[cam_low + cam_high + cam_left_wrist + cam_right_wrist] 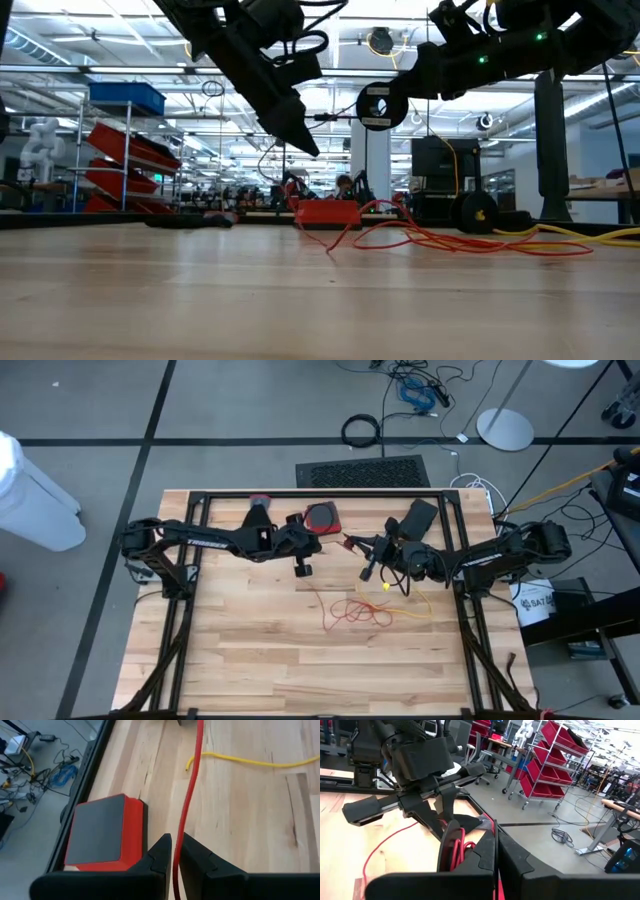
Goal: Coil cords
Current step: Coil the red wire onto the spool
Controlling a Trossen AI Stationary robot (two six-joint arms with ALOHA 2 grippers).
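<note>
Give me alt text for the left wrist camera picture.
The left claw is shut on a red cord that runs away across the wooden table. A red box with a dark top sits beside it, and a yellow cord lies farther off.

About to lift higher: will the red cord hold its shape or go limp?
Probably limp: the red cord lies in loose tangled loops on the table. It looks thin and light. The left end effector pinches one strand, so the rest would likely trail.
</note>
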